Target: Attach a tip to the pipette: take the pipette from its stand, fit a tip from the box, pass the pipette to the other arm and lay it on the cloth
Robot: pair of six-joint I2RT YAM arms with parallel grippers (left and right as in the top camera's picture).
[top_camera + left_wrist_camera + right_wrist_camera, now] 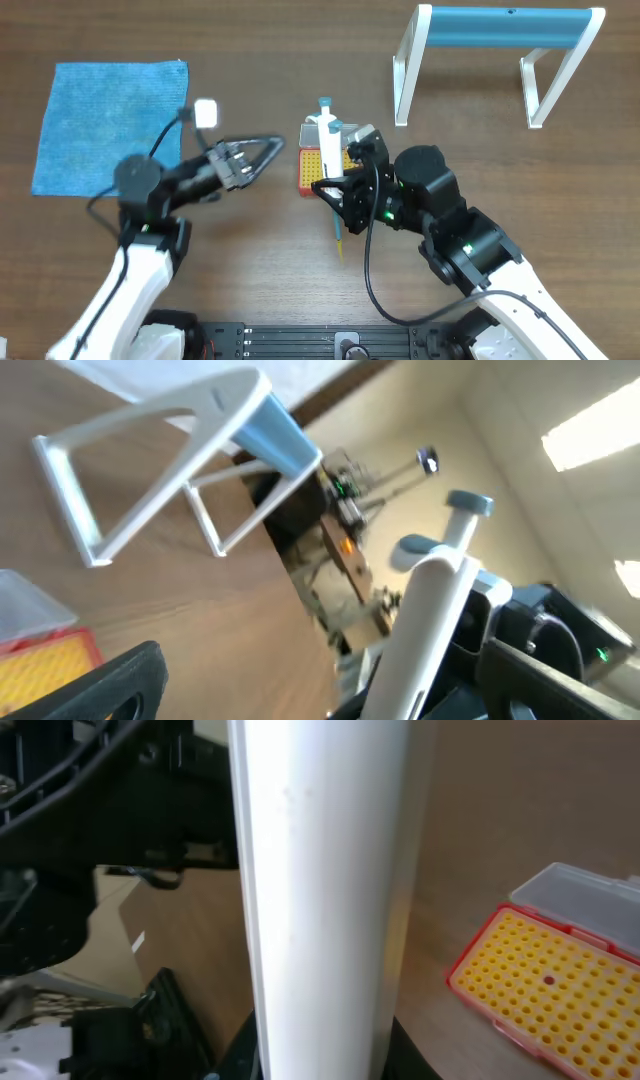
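Left fingers (110,685) wide apart, right fingers (328,190) tightly closed.

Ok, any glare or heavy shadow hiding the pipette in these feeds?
Top view: even light, soft shadows; pipette plain in the right gripper. Left wrist view: bright ceiling panels behind, no glare on the pipette. Right wrist view: pipette evenly lit, tip box free of glare.
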